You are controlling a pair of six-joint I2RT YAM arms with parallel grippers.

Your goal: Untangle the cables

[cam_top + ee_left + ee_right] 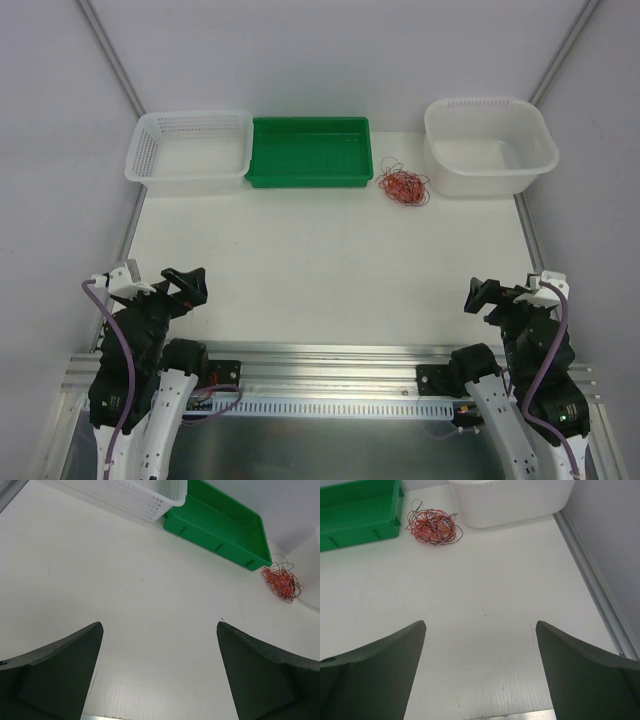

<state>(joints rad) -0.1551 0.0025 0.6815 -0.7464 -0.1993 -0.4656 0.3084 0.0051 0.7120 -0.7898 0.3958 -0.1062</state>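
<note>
The cables (403,185) lie as one small tangle of thin orange-red, pinkish and dark wires on the white table, at the back between the green tray and the white tub. The same cables (281,581) show at the right edge of the left wrist view, and the cables (433,526) sit top left in the right wrist view. My left gripper (187,286) rests near the table's front left, open and empty. Open and empty too, my right gripper (482,296) sits near the front right. Both are far from the tangle.
At the back stand a white mesh basket (143,150), a green tray (260,170) and a white tub (540,140). Metal rails run along the table's left and right sides, and the aluminium frame (330,375) holds the arm bases in front.
</note>
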